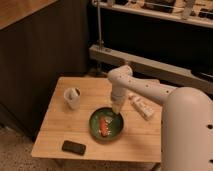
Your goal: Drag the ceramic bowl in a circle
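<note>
The ceramic bowl point(106, 124) is wide, shallow and glossy dark green. It sits on the wooden table point(57, 132), near the middle front, and holds an orange-red item point(103, 126). My gripper point(116, 112) points down at the bowl's far right rim and seems to touch it. The white arm reaches in from the right.
A small white cup point(72, 97) with a dark inside stands left of the bowl. A black phone point(73, 147) lies near the table's front edge. A white packet point(141, 106) lies right of the gripper. A dark wall and a metal shelf stand behind the table.
</note>
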Available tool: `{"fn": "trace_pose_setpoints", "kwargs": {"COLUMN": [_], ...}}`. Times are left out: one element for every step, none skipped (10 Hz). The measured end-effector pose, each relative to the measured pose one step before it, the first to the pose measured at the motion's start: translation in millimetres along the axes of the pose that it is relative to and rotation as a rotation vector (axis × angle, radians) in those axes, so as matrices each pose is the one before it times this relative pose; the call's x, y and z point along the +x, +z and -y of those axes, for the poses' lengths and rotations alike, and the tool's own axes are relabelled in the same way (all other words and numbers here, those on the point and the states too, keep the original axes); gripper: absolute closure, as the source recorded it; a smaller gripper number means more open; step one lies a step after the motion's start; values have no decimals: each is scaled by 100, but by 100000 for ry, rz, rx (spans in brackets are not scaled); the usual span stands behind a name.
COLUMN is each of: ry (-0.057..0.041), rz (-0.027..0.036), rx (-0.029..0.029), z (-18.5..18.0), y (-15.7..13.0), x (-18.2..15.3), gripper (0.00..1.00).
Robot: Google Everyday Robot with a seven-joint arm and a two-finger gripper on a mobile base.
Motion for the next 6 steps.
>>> {"fn": "trace_pose_setpoints", "kwargs": {"ry": [1192, 377, 581, 440, 343, 546], "rz": [-698, -218, -614, 156, 103, 50], "rx": [43, -2, 236, 547, 516, 395], "z": [-654, -20, -124, -477, -962, -684], "y": [-114, 21, -131, 32, -113, -37], "x": [-10, -75, -126, -1011, -1606, -990], "gripper": [85, 85, 85, 85, 85, 85]}}
